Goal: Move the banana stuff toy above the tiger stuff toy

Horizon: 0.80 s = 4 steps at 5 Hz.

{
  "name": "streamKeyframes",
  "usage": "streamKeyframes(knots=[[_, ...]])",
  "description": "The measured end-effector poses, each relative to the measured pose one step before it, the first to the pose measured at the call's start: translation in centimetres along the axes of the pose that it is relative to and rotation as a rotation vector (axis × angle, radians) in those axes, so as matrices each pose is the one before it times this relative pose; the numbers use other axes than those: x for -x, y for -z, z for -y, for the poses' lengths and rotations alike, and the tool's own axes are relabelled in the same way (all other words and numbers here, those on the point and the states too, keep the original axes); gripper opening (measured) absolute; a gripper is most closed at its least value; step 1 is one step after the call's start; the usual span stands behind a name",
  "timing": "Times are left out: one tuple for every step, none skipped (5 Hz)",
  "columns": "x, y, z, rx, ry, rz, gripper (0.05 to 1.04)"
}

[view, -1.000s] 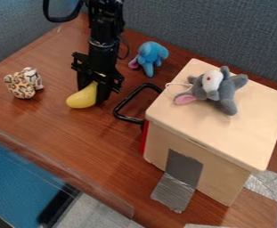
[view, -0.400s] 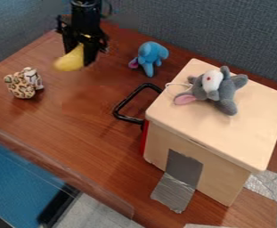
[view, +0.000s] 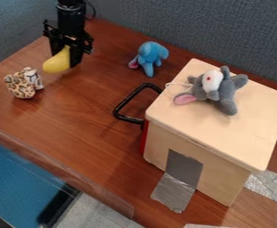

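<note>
Looks like the carry step: jaws have the banana [view: 57, 62] pinched, just up and right of the tiger toy [view: 22, 84] in view. Next I'd nudge it over, lower it, let go.

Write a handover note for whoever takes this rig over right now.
Gripper: the black two-finger gripper is closed on the yellow banana soft toy.
Places: the banana is up and to the right of the tan, dark-spotted tiger soft toy in the camera view, not touching it. The tiger is on the brown wooden table.
Done: banana grasped.
Left: probably settle the banana's final spot above the tiger, then release. I can't tell whether it touches the table.
</note>
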State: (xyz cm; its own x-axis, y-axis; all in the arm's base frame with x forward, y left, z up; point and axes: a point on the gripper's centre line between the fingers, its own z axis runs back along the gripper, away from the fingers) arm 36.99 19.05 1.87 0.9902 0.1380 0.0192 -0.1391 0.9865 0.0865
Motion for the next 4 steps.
streamKeyframes(knots=[[-0.706,0.291,-0.307,0.0023,0.0033,-0.0013,0.603],[-0.256,0.193,0.126,0.0146,0.0070,-0.0070,0.901],[0.085,-0.067,0.249,0.0158,-0.0022,-0.0049,1.009],[0.124,-2.116,-0.094,-0.0340,-0.0080,0.0084,1.003]])
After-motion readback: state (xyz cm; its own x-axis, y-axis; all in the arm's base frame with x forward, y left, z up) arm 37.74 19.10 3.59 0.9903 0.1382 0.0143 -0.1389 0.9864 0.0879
